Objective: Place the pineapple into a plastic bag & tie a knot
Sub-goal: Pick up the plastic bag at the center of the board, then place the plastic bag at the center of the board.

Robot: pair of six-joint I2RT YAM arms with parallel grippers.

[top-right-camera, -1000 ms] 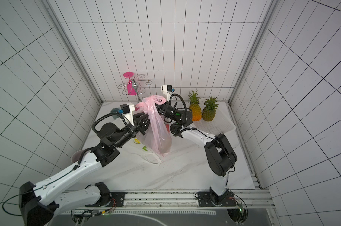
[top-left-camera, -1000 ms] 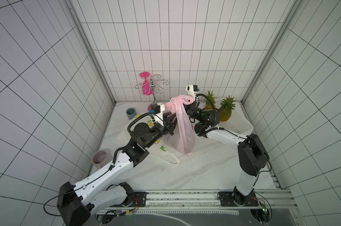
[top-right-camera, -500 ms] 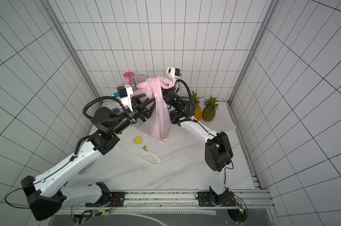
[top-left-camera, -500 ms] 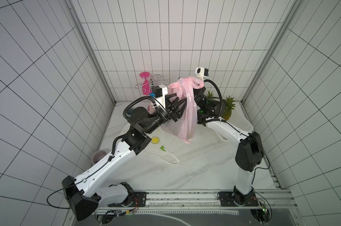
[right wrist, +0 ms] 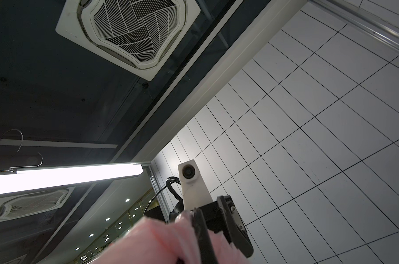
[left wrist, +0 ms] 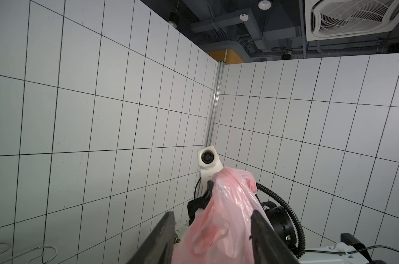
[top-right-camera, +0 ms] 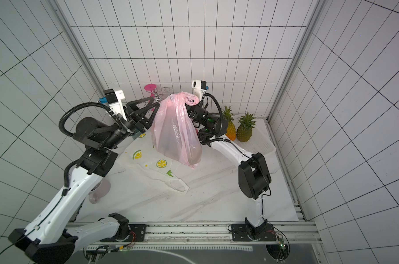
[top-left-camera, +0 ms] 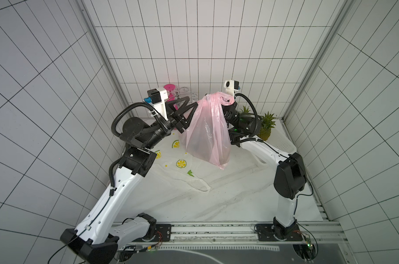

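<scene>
Since a sec ago both arms went up and took the pink bag (top-left-camera: pixel 207 132) higher, and the left jaws let go and spread out. Now the left jaws stand apart w/ the bag's neck just past the two fingertips (left wrist: pixel 162 237). The neck is loose there, not pinched. The right jaws are clenched tight on the bunched top of the bag, just across from the left jaws. The bag hangs straight down under the right jaws, long way up-and-down. Low inside is a dark lump, prob. the pineapple (top-right-camera: pixel 190 156). The bag's bottom looks just off the table (top-left-camera: pixel 228 194), but can't be sure. Next, I think, the left jaws must pinch the neck right below the right jaws. The left arm is not there yet. Two more pineapples (top-left-camera: pixel 266 128) stand behind the right arm, well apart from both jaws.
</scene>
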